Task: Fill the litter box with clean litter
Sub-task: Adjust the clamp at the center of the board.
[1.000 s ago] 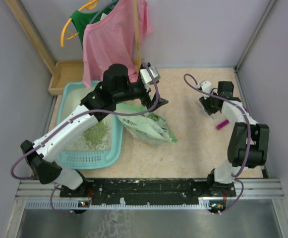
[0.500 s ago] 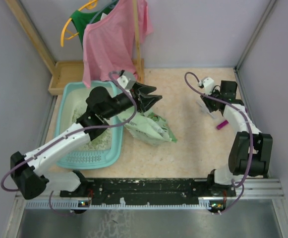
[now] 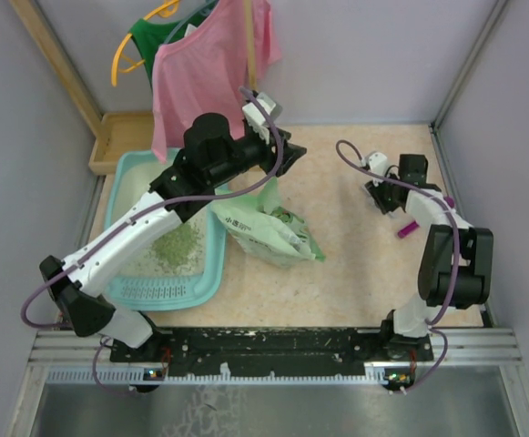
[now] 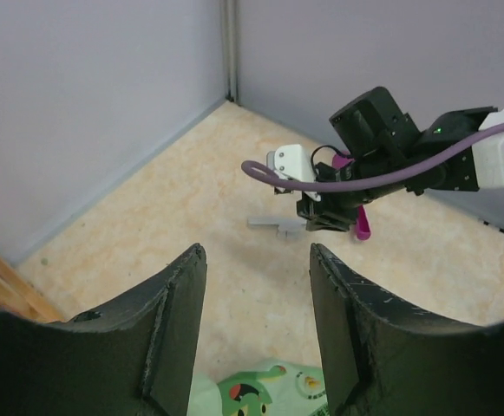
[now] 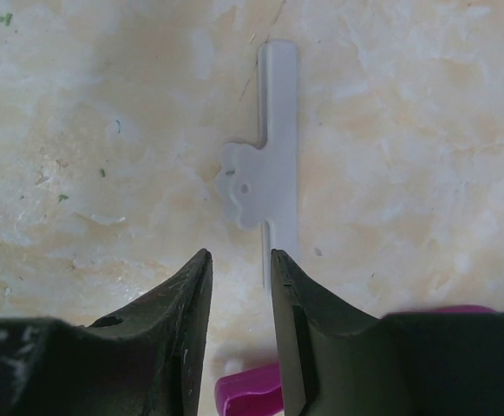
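Holding left claw (image 4: 257, 260) half open and empty above pale green printed bag (image 3: 269, 229), large light-teal plastic litter box (image 3: 159, 291) just left

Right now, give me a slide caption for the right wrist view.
Right tool hovers open over a white plastic clip lying flat on the beige table, with a magenta plastic piece at the bottom edge.

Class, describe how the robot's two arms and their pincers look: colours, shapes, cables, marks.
The left arm and right arm have white links and bulky black joints, each trailed by a looping purple cable. The left pincer and right pincer have broad black fingers, tapered and scuffed.
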